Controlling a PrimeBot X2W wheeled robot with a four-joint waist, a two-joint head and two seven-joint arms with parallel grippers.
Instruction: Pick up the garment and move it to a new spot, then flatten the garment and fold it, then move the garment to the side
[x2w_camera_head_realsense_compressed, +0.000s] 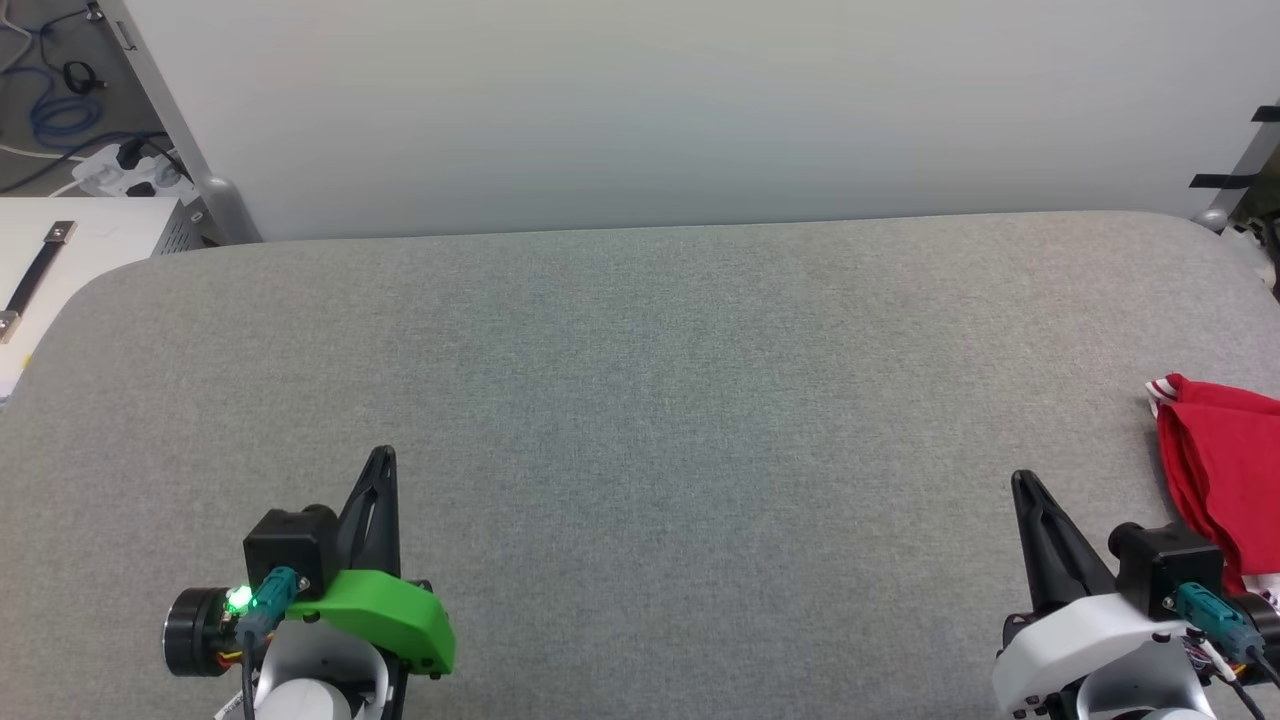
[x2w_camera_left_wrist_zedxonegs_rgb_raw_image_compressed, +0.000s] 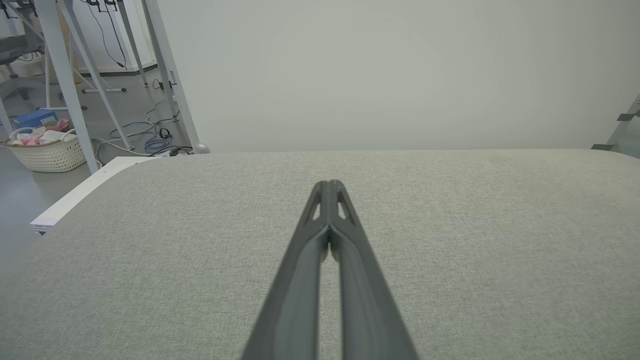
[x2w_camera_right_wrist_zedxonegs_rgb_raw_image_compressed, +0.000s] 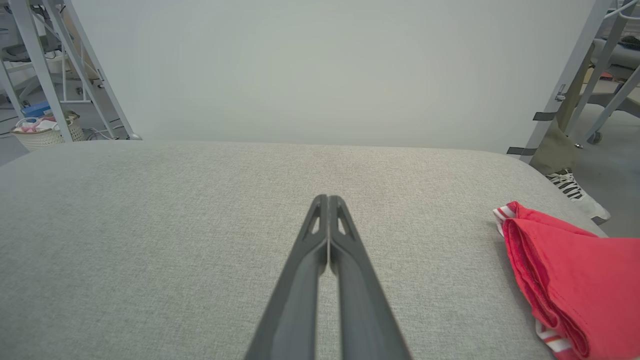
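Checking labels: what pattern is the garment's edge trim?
Garment trim: white with red stripes; right wrist view.

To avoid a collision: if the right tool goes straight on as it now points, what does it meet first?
The way looks free over the grey table; the white panel behind its far edge seems first, though depth is unclear. The garment lies right of the right tool, off that line.

Red garment (x2w_camera_right_wrist_zedxonegs_rgb_raw_image_compressed: 575, 275) — striped trim — grey table (x2w_camera_head_realsense_compressed: 640, 400).

Left claw (x2w_camera_head_realsense_compressed: 384, 458) and right claw (x2w_camera_head_realsense_compressed: 1021, 480) sit low at either side, both closed tip to tip, pointing forward.
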